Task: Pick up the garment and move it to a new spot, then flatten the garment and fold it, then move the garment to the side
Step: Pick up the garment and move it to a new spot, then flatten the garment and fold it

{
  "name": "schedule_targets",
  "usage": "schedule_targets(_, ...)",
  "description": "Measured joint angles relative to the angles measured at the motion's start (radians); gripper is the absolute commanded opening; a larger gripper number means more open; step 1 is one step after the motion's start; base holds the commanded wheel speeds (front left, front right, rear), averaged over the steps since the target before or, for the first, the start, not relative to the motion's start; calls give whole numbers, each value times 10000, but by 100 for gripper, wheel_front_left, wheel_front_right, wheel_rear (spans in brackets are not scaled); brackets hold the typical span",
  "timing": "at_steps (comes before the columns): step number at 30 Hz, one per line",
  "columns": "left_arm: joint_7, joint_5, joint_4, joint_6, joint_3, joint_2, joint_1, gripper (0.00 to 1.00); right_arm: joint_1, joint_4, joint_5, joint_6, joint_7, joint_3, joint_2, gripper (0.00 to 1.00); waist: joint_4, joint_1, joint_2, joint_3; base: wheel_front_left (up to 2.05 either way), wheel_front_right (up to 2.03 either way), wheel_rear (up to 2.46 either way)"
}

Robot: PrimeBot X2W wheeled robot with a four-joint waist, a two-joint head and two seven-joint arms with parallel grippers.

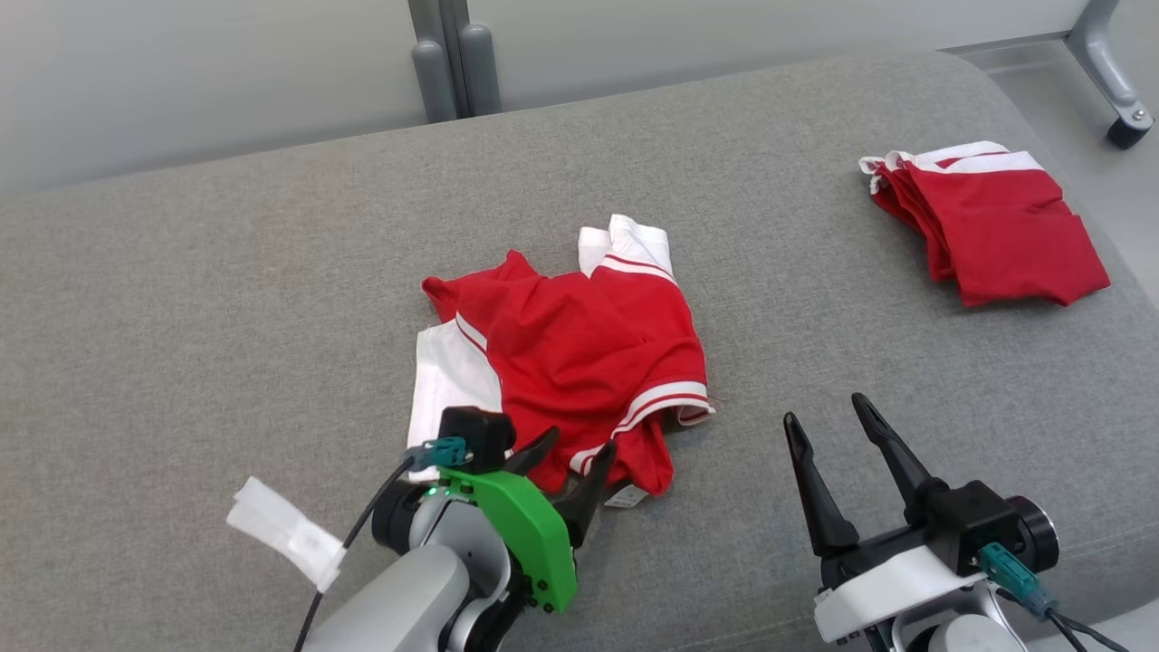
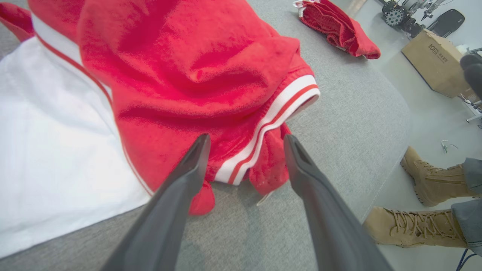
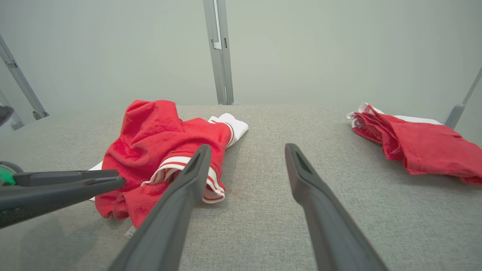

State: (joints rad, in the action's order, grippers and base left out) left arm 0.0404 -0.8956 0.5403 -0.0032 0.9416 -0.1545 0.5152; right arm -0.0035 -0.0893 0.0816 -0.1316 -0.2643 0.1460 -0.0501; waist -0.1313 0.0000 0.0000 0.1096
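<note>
Head view: grey cushion [image 1: 272, 299] takes up most of the frame. Garment [image 1: 579, 353], red with white panels and striped hems, lies crumpled near the cushion's middle, bunched and overlapped, not flat. Second red piece [image 1: 996, 226] sits folded at the far right, well apart. Left gripper [image 1: 581, 441] is at the garment's near edge, jaws spread wide and gripping nothing; in the left wrist view its fingers [image 2: 188, 169] straddle the striped hem [image 2: 271, 116], with cloth lying between them but not pinched. Right gripper [image 1: 824, 409] is also wide and empty, over bare cushion just right of the garment, no contact. Small white tape scrap [image 1: 285, 530] lies near the left forearm. Step, as I judge it: the garment looks placed at its spot and flattening has not begun, so this is the start of the flatten stage. Next move likely needs each gripper to pinch a separate hem or corner, a single layer only, then pull outward to spread the bunch. The right gripper has to come in left first.
</note>
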Motion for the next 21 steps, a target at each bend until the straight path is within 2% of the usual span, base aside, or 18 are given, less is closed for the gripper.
schedule_targets(3,-50,-435,-803,493,-424,-485,-570,100,32,58,-2,0,0,-10,2,100,72,0,0,-103,0,0,0)
schedule_targets(7,-130,-560,-949,1112,-966,-1289,-617,100,181,67,-44,2,0,-111,-2,100,147,0,0,-12,0,0,0)
schedule_targets(10,-345,-652,-614,1331,-1110,-1365,-562,100,182,36,-56,0,0,-75,2,100,174,0,0,93,0,0,0)
schedule_targets(17,-794,-579,999,1319,-903,-1243,-66,100,12,-36,-54,0,0,84,2,100,47,0,0,226,0,0,0)
schedule_targets(21,-746,-660,1684,1164,-963,-1066,73,100,4,-71,-54,0,0,77,2,100,-17,0,0,191,0,0,0)
